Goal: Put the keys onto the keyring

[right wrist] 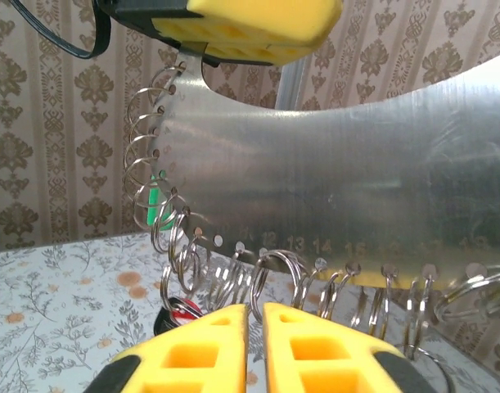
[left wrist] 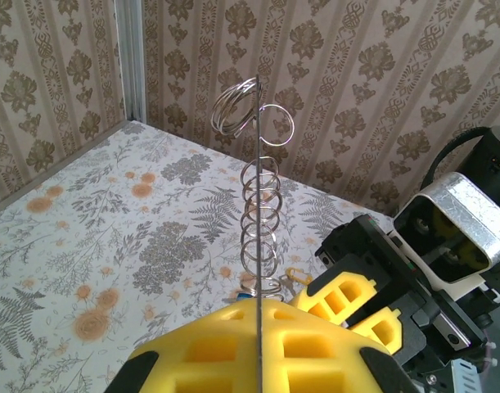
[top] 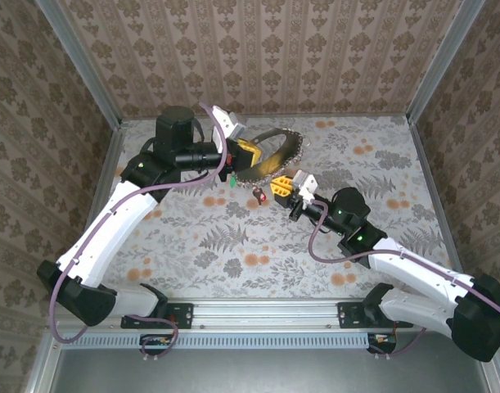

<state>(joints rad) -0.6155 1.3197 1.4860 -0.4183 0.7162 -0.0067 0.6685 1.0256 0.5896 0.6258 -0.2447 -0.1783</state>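
The keyring (top: 276, 152), a thin silvery plate whose rim is fringed with small wire rings (right wrist: 174, 237), is held upright above the far middle of the worktop (top: 233, 246). It is clamped edge-on between the closed yellow fingers of the left end effector (top: 243, 155). The right end effector (right wrist: 255, 327) is seen just below the ringed rim, its fingers nearly closed with a narrow slit between them; whether anything is pinched cannot be told. A red key (top: 263, 197) and a green key (top: 233, 185) are seen hanging from the rings.
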